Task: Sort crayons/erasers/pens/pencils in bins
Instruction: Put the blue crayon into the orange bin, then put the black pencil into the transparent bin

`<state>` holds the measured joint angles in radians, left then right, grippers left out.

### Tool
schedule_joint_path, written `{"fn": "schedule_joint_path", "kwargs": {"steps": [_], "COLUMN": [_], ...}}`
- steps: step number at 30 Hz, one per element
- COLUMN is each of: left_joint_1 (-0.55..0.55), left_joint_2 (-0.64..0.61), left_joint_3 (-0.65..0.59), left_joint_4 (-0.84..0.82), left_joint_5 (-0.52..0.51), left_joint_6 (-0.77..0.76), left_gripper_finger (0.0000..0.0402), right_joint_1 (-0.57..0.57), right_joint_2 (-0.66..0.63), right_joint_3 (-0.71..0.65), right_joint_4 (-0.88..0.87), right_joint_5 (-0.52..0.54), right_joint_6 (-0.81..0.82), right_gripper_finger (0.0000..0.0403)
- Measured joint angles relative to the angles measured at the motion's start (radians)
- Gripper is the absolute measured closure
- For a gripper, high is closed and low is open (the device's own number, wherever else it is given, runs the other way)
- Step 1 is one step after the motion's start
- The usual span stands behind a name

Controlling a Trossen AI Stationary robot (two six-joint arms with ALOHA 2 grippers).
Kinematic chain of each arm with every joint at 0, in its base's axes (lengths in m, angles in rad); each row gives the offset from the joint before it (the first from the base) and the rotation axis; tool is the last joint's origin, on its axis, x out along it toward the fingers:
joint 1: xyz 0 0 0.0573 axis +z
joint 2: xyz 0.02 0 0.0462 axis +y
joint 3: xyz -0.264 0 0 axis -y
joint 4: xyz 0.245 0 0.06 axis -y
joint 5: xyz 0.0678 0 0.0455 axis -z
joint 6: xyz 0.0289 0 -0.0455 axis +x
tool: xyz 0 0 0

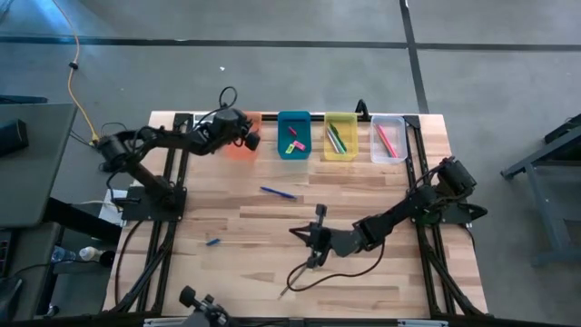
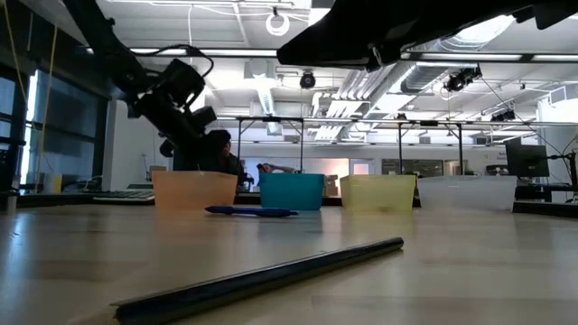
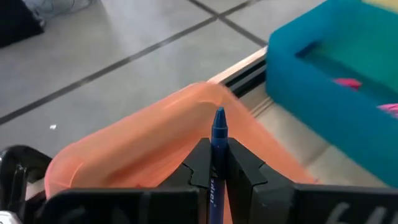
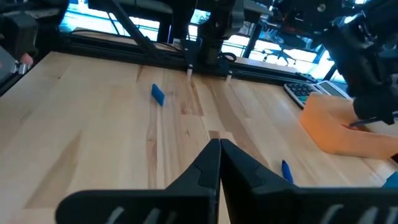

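While orange bin (image 1: 241,145) has something red in it, teal bin (image 1: 293,136) holds erasers (image 1: 293,143).

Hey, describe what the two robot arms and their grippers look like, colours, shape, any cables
Both arms are dark, nearly black, built of jointed segments. The left arm carries a looping black cable near its wrist; the right arm trails a black cable curling over the table. The left gripper and the right gripper each have two black, angular, wedge-shaped fingers.

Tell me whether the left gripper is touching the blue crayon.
Touching. The left wrist view shows the left gripper shut on the blue crayon, above the orange bin.
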<state>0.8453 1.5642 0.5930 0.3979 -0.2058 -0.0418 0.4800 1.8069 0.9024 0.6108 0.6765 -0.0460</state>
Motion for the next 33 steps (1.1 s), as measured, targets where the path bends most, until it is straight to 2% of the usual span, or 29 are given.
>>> {"fn": "schedule_joint_path", "kwargs": {"steps": [7, 16, 21, 24, 29, 33], "left_joint_1": [0.019, 0.019, 0.017, 0.007, -0.062, -0.157], "left_joint_2": [0.068, 0.072, 0.021, -0.051, -0.202, -0.338], "left_joint_3": [0.032, 0.032, 0.032, 0.030, -0.024, -0.126], "left_joint_4": [0.002, -0.021, -0.073, -0.146, -0.196, -0.126], "left_joint_5": [0.015, 0.014, 0.013, 0.058, 0.100, 0.100], "left_joint_6": [0.000, 0.031, 0.076, 0.079, 0.111, 0.102], "left_gripper_finger": [0.0388, 0.0312, 0.0292, 0.0300, 0.0346, 0.0386], "right_joint_1": [-0.009, -0.009, -0.009, -0.009, -0.009, -0.009], "right_joint_2": [0.000, 0.000, 0.000, 0.000, -0.003, -0.003], "right_joint_3": [0.000, 0.000, 0.000, 0.000, 0.026, 0.109], "right_joint_4": [0.000, 0.000, 0.000, -0.001, -0.021, -0.200], "right_joint_5": [-0.035, -0.039, -0.039, -0.038, -0.033, -0.032], "right_joint_6": [-0.007, -0.007, -0.007, -0.007, 0.013, 0.024], "right_gripper_finger": [0.0402, 0.0402, 0.0402, 0.0402, 0.0402, 0.0402]}}
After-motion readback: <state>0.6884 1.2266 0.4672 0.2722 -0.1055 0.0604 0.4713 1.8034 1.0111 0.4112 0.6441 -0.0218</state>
